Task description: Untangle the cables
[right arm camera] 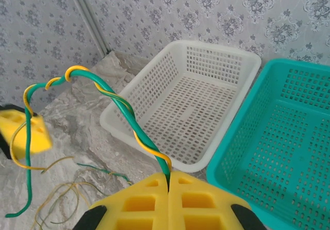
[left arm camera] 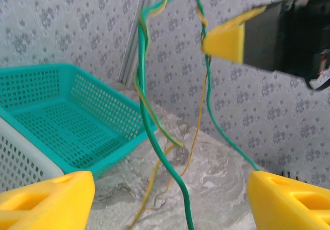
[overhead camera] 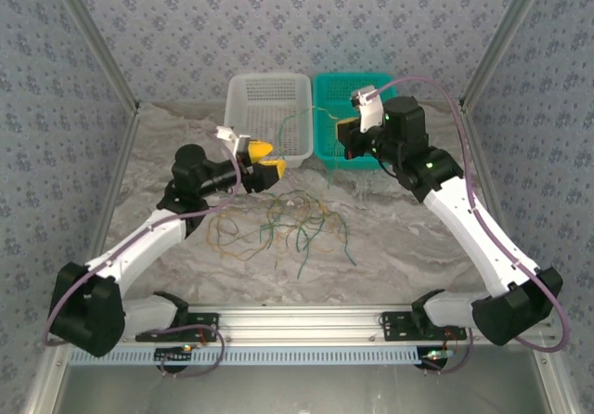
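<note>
Right gripper [right arm camera: 168, 174] is clamped on the twisted green-and-yellow cables [right arm camera: 126, 114], holding them raised; left gripper [left arm camera: 170, 194], jaws apart, flanks the hanging strands, presumably to pull one free.

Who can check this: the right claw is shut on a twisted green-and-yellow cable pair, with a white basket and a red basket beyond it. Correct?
Not quite. The right claw is shut on the twisted green-and-yellow cable pair, and the white basket is there, but the second basket is teal, not red, as the right wrist view shows.
</note>
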`<act>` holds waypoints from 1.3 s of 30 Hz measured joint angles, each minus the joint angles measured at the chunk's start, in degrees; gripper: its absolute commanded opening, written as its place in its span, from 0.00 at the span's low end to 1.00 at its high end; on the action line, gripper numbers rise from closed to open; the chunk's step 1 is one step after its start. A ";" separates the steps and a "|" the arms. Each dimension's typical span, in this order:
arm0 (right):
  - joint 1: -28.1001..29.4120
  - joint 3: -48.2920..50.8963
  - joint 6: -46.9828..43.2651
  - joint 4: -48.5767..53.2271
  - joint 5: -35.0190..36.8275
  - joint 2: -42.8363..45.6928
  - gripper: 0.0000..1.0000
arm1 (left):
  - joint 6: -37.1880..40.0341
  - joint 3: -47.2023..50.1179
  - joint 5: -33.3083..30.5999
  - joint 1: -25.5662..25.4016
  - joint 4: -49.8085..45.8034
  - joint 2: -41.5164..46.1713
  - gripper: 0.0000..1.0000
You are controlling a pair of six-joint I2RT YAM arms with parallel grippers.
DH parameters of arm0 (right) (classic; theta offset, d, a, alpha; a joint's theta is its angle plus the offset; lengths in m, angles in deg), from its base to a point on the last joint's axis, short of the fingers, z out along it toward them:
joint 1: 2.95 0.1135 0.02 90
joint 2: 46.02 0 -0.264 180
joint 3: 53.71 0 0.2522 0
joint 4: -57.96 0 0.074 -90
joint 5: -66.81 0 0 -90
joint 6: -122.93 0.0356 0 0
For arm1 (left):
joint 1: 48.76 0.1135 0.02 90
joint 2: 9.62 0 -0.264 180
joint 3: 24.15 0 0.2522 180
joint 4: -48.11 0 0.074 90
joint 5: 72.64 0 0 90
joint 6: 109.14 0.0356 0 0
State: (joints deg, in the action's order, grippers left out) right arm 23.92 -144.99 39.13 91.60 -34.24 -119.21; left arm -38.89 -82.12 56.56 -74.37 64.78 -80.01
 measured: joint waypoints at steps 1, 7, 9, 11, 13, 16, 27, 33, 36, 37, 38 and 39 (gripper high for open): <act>-0.09 0.02 0.46 -0.39 -0.39 0.00 0.00 | 0.28 0.00 0.02 -0.42 -0.07 -0.83 0.75; -0.98 0.35 1.95 -1.36 -1.18 0.00 0.00 | 2.40 0.00 -0.46 -1.16 -0.42 -4.31 0.15; -1.27 0.68 1.99 -1.31 -0.61 0.00 0.00 | 2.80 0.00 -1.31 -1.14 -0.55 -4.31 0.04; -1.40 0.90 1.97 -1.27 0.17 0.00 0.00 | 3.52 0.00 -2.14 -1.14 -0.85 -4.17 0.00; -1.64 1.14 1.97 -1.29 1.22 0.00 0.00 | 4.46 0.00 -3.13 -1.14 -2.05 -3.80 0.00; -2.45 1.90 2.23 -1.25 2.45 0.00 0.00 | 5.29 0.07 -5.11 -1.14 -3.74 -2.05 0.00; -7.32 1.29 4.81 -0.74 -6.49 -0.22 0.00 | 6.88 2.80 -15.76 0.11 -4.42 7.43 0.00; -7.08 -0.57 5.01 -2.08 -12.11 -0.87 0.00 | 7.63 1.81 -18.03 0.15 -6.29 8.37 0.00; -6.64 0.61 4.96 -3.69 -14.75 -3.41 0.07 | 8.66 0.68 -17.62 0.11 -7.65 8.37 0.00; -6.27 1.33 4.87 -3.85 -15.21 -4.55 0.10 | 9.16 0.46 -17.35 0.09 -8.09 8.37 0.00; -5.77 2.21 4.74 -3.85 -15.37 -5.57 0.18 | 9.73 0.31 -17.14 -0.07 -8.61 8.37 0.00; -5.22 3.28 4.42 -3.87 -15.34 -6.38 0.24 | 10.36 0.20 -17.05 -0.24 -9.35 8.35 0.00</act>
State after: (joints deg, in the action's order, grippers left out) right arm 18.70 -141.71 43.54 87.73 -49.58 -125.59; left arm -28.53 -81.92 39.52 -74.61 55.43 -71.66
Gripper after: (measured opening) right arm 0.135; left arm 0.070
